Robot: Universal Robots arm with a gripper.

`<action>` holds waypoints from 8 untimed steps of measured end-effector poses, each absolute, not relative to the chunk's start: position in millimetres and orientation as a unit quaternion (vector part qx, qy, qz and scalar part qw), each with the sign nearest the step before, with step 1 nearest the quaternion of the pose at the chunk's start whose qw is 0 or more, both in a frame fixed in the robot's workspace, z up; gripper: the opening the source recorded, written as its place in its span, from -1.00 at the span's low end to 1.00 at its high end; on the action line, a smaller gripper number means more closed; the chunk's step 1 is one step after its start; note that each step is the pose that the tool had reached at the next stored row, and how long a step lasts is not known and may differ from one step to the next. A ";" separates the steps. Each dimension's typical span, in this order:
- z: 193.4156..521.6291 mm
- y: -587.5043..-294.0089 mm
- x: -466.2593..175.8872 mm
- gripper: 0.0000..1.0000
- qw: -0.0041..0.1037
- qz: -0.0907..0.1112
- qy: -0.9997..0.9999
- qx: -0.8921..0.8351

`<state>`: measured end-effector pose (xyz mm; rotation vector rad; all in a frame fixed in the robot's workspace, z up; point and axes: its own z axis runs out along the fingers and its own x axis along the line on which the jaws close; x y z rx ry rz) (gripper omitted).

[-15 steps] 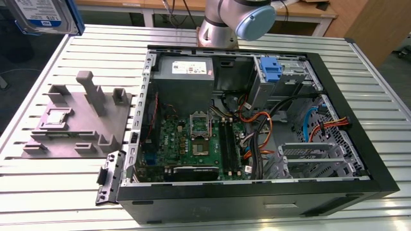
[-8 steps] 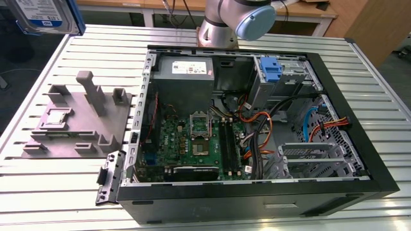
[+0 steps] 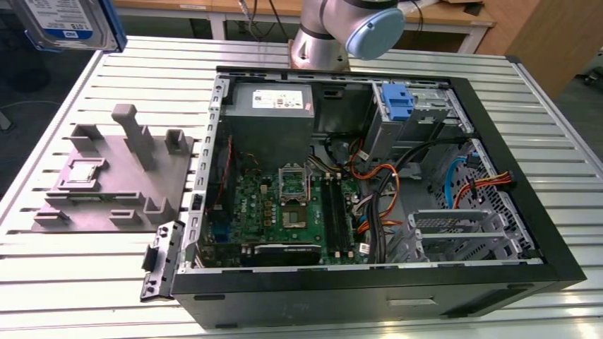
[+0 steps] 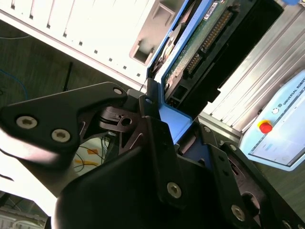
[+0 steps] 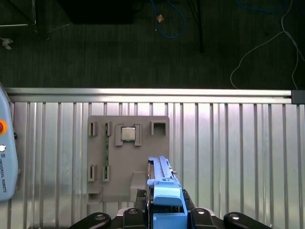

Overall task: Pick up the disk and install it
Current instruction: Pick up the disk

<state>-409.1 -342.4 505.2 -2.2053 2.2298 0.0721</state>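
Slatted table (image 3: pixel 75 282) is occupied by an open computer case (image 3: pixel 377 296) and a grey stand (image 3: pixel 113 176). At the exterior view's upper left the disk (image 3: pixel 66 21) is held aloft, pinched by the jaws at its blue frame (image 4: pixel 174 119), probably to clear the stand's posts.

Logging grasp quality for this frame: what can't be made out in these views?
- Exterior view: the disk is cut off by the top edge.
- Second wrist view: the body of the claw covers its contact with the disk's blue carrier.
- First wrist view: the disk is edge-on, its label unseen, and it hides part of the grey stand.
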 end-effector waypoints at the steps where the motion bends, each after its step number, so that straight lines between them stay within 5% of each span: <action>1: 505.2 -342.4 -408.8 -0.26 0.002 0.023 0.711 -0.703; 8: 505.1 -342.4 -406.9 -0.26 0.002 0.023 0.711 -0.703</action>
